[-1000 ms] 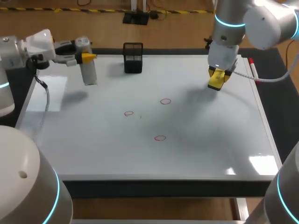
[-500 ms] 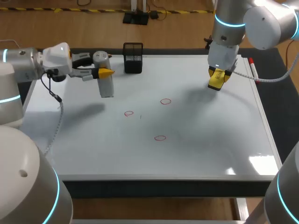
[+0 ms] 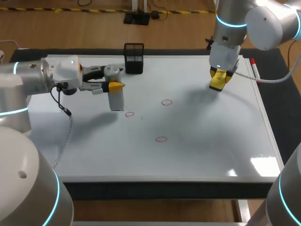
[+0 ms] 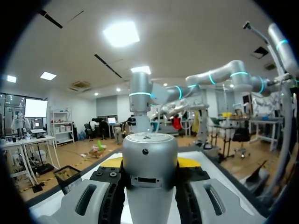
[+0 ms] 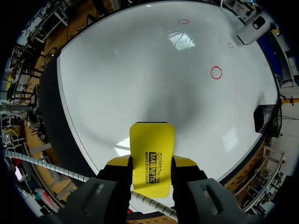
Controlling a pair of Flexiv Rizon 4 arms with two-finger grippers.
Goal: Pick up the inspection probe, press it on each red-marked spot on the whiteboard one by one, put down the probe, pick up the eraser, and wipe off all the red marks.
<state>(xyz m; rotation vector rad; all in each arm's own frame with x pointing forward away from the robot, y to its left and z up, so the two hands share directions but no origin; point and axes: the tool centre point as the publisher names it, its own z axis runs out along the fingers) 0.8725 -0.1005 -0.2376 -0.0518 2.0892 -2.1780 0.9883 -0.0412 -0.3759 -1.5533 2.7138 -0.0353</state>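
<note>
- Our left hand [image 3: 114, 86] is closed on the inspection probe [image 3: 116, 100], with a finger on each side of its upper part. The probe hangs upright over the whiteboard [image 3: 211, 141], just beside the left red mark [image 3: 130, 114] on the side toward our left arm.
- We judge the step in hand to be the first press. The tip is not yet over the ring, so we should slide across until it sits above the ring's middle and only then go down.
- We cannot tell how far the tip is off the surface, so the descent should be slow.
- We should hold the probe upright. On a glossy board, a tilted tip would probably skid.
- We should press lightly and lift straight up. Any sideways drag could smear the thin ink before the wiping step.
- The far mark [image 3: 166, 102] and the near mark [image 3: 161, 139] come next, and we should lift clear of the board between them.
- Our right hand [image 5: 152, 162] is shut on the yellow eraser [image 5: 152, 144], which hangs above the board's far right part, well apart from all three marks. It is best left there, out of the left arm's way.
- The black mesh basket [image 3: 134, 58] stands at the far edge, near the left hand, so we should avoid swinging back toward it.
</note>
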